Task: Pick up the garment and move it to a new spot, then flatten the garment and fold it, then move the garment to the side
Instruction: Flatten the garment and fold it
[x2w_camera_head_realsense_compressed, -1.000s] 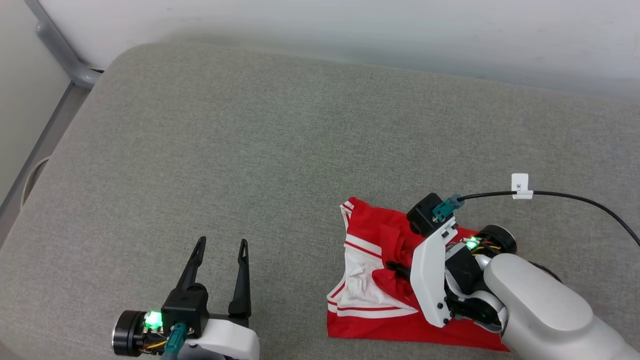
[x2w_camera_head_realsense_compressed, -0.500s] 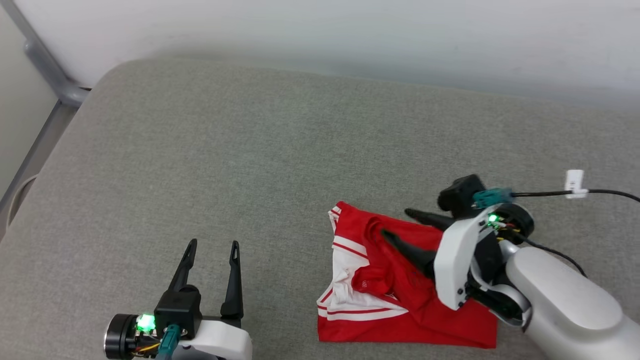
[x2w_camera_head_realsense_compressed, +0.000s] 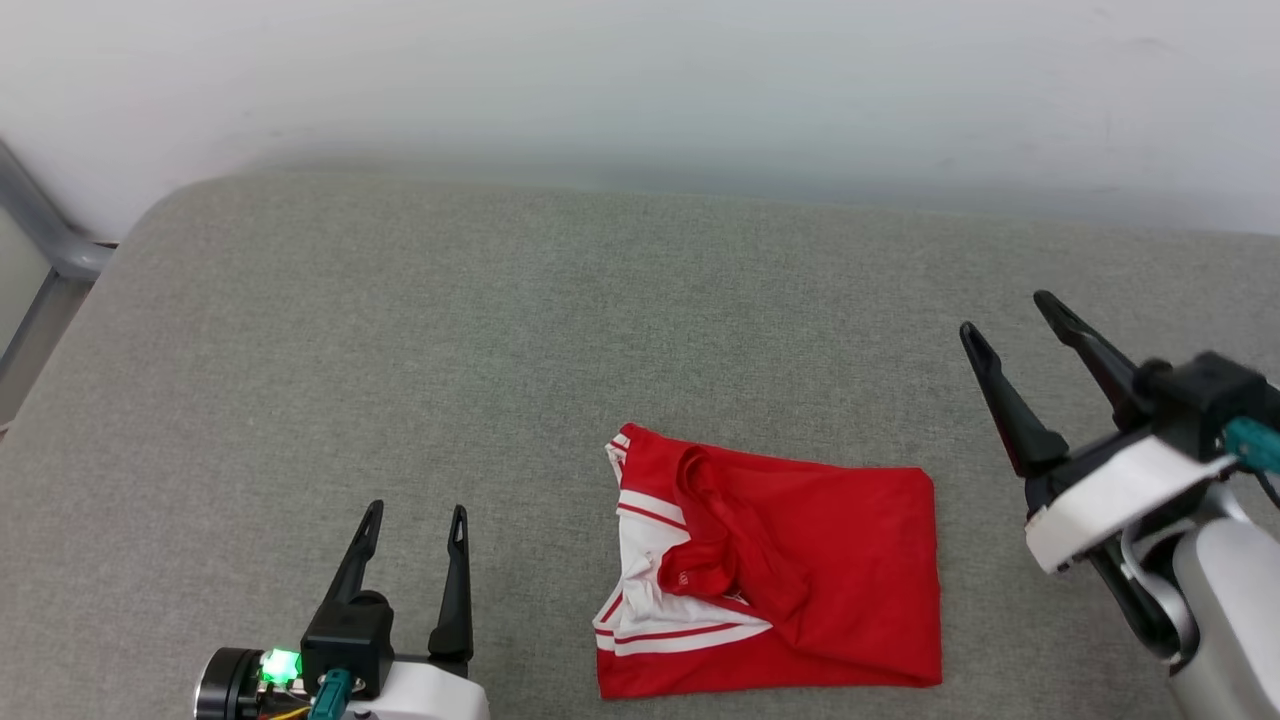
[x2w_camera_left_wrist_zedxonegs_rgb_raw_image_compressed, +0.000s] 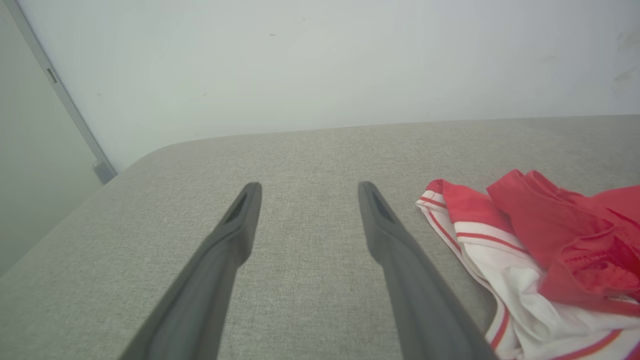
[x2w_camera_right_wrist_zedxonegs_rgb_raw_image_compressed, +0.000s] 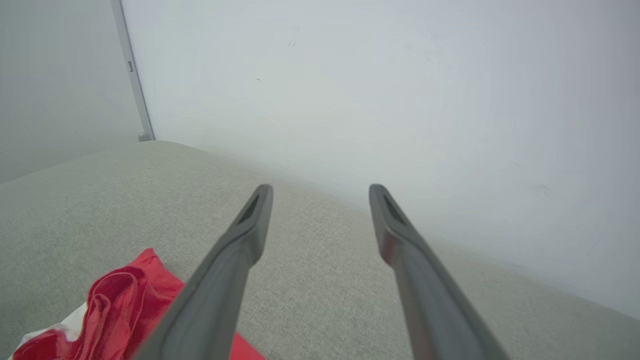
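The garment (x2w_camera_head_realsense_compressed: 800, 580), red with a white sleeve and red-white striped trim, lies folded into a rough rectangle on the grey cushion, near its front edge. Its left side is rumpled, with a red fold over the white part. In the left wrist view the garment (x2w_camera_left_wrist_zedxonegs_rgb_raw_image_compressed: 540, 255) lies just right of my fingers; in the right wrist view a corner of the garment (x2w_camera_right_wrist_zedxonegs_rgb_raw_image_compressed: 125, 305) shows at lower left. My left gripper (x2w_camera_head_realsense_compressed: 415, 512) stands open at the lower left, empty, a short way left of the shirt. My right gripper (x2w_camera_head_realsense_compressed: 1005, 312) is open and raised, off to the garment's right, holding nothing.
The grey fabric cushion (x2w_camera_head_realsense_compressed: 500, 330) spreads wide to the left and behind the shirt. A pale wall (x2w_camera_head_realsense_compressed: 640, 90) runs along its far edge. A grey metal frame post (x2w_camera_head_realsense_compressed: 40, 240) stands past the cushion's left corner.
My right gripper opened, let go of the garment and drew back up and to the right. The shirt now lies uncovered. The head camera tilted, shifting the whole scene.
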